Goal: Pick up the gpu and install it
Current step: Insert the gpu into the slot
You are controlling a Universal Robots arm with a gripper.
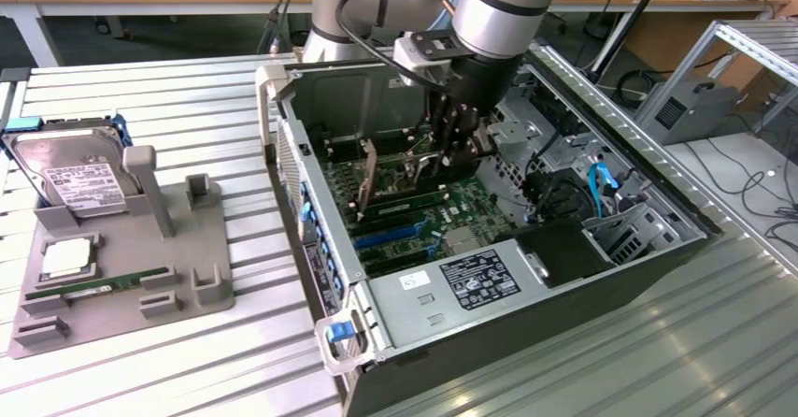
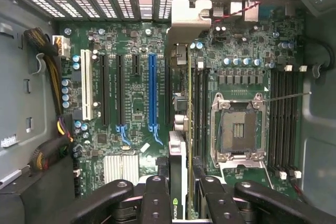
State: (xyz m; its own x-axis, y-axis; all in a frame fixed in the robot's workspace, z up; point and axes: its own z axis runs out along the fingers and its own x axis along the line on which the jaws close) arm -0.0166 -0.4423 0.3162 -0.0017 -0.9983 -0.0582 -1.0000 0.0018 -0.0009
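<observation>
The gpu (image 1: 402,179) hangs on edge inside the open computer case (image 1: 412,305), just above the green motherboard (image 1: 436,213). My gripper (image 1: 457,151) reaches down from above and is shut on the card's upper edge. From the wrist view the gpu (image 2: 181,129) is seen edge-on as a thin yellow-green board with a pale and black cooler beside it. Its silver bracket (image 2: 189,17) points at the case's slotted rear wall. The black fingers (image 2: 157,203) clamp the card on both sides, my gripper (image 2: 181,205) centred on it. The card runs just beside the blue slot (image 2: 153,87). Whether it touches the board I cannot tell.
On the exterior view's left a grey fixture (image 1: 187,281) carries a silver hard drive (image 1: 75,179), a green memory stick (image 1: 119,284) and a processor (image 1: 65,260). Inside the case are the open processor socket (image 2: 239,129), a white slot (image 2: 86,85) and a cable bundle (image 2: 50,72).
</observation>
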